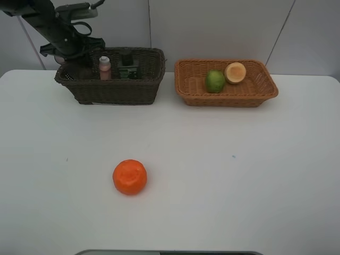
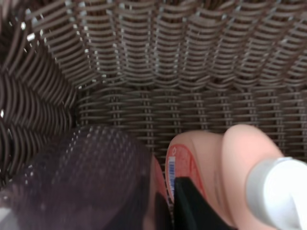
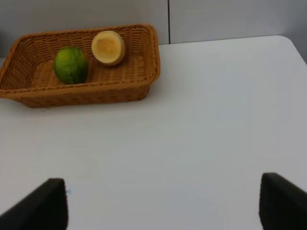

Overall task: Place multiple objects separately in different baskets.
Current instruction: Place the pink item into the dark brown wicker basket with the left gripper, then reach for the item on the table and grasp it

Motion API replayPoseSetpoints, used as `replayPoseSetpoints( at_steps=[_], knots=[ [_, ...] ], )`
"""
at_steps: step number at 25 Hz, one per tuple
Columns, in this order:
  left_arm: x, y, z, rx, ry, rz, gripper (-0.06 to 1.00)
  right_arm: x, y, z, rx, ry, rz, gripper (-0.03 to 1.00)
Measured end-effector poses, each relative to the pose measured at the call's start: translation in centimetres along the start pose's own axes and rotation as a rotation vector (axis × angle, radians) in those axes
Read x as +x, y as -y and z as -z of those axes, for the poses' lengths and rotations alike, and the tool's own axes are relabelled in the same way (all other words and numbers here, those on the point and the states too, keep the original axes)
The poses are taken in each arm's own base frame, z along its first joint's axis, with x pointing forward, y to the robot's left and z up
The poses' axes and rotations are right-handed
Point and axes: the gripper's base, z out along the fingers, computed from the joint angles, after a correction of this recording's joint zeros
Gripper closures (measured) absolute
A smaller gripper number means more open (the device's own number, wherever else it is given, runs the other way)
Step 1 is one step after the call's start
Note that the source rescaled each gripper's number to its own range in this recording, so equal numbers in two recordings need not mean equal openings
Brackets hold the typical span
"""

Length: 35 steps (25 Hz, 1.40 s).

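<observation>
The dark brown basket (image 1: 114, 91) at the back left holds the pink white-capped bottle (image 1: 105, 68) and the dark pump bottle (image 1: 126, 66). My left gripper (image 1: 71, 59) is down inside its left end. In the left wrist view a black finger (image 2: 192, 206) presses the wall of the translucent cup (image 2: 86, 177), next to the pink bottle (image 2: 225, 167); the other finger is hidden by the cup. The tan basket (image 1: 228, 98) holds the lime (image 1: 215, 81) and the red-yellow fruit (image 1: 235, 73). The orange fruit (image 1: 129, 177) lies on the table. My right gripper (image 3: 168, 206) is open and empty.
The white table (image 1: 239, 175) runs to a grey wall behind the baskets. The tan basket (image 3: 86, 93) with the lime (image 3: 71, 64) and the yellow fruit (image 3: 108, 47) shows in the right wrist view. A grey edge (image 1: 170, 253) lies at the front.
</observation>
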Motion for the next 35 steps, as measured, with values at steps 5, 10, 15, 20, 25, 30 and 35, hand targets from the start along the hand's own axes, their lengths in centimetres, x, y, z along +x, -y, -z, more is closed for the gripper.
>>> replayPoseSetpoints(
  at_steps=[5,10,15,20,25,30,35],
  knots=[
    [0.0,0.0,0.1,0.002,-0.005,-0.001,0.86,0.0,0.0,0.0,0.0,0.0,0.0,0.28],
    [-0.1,0.1,0.5,0.004,0.004,-0.05,0.25,0.0,0.0,0.0,0.0,0.0,0.0,0.28],
    [-0.7,0.5,2.3,0.03,0.034,-0.039,-0.03,0.0,0.0,0.0,0.0,0.0,0.0,0.28],
    [-1.4,1.0,5.4,0.043,0.072,-0.044,-0.04,0.0,0.0,0.0,0.0,0.0,0.0,0.28],
    [-1.1,2.5,8.5,0.067,0.033,-0.098,-0.04,0.0,0.0,0.0,0.0,0.0,0.0,0.28],
    [0.4,5.7,10.2,0.101,-0.006,-0.19,-0.04,0.0,0.0,0.0,0.0,0.0,0.0,0.28],
    [4.0,9.2,10.6,0.139,-0.08,-0.338,-0.04,0.0,0.0,0.0,0.0,0.0,0.0,0.28]
  ],
)
